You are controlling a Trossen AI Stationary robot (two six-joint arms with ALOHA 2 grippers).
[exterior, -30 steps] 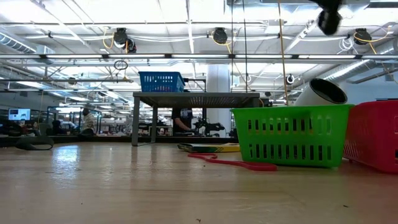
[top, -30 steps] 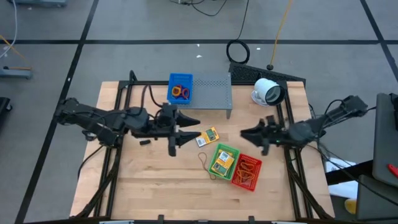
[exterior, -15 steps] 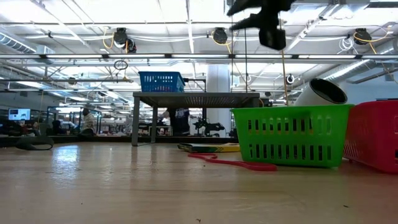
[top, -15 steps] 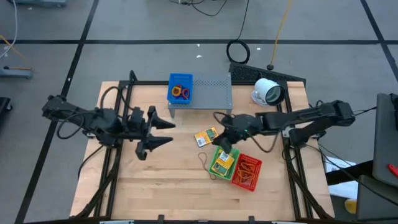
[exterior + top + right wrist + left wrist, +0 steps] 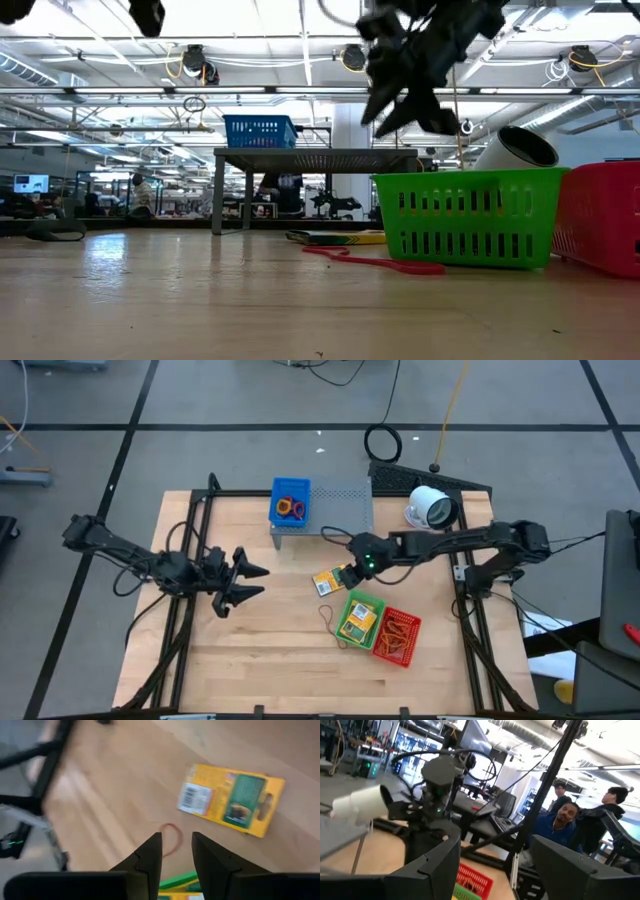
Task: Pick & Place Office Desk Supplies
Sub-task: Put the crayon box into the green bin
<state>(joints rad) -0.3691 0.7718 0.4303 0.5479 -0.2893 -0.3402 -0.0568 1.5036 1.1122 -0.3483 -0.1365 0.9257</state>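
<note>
Here the right gripper (image 5: 352,570) hangs over a packet (image 5: 332,580).
Left gripper (image 5: 243,582) waits at the worktop's left, fingers wide apart; the right's stand narrowly parted, empty. The packet lies flat mid-worktop: probably light, thin, slippery, so pinch across an edge.

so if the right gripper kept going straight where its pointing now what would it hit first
Probably the bare table. The right gripper, jaws slightly apart and empty, aims at wood with a thin rubber band just ahead and the yellow packet off to one side. Depth is unclear.
</note>
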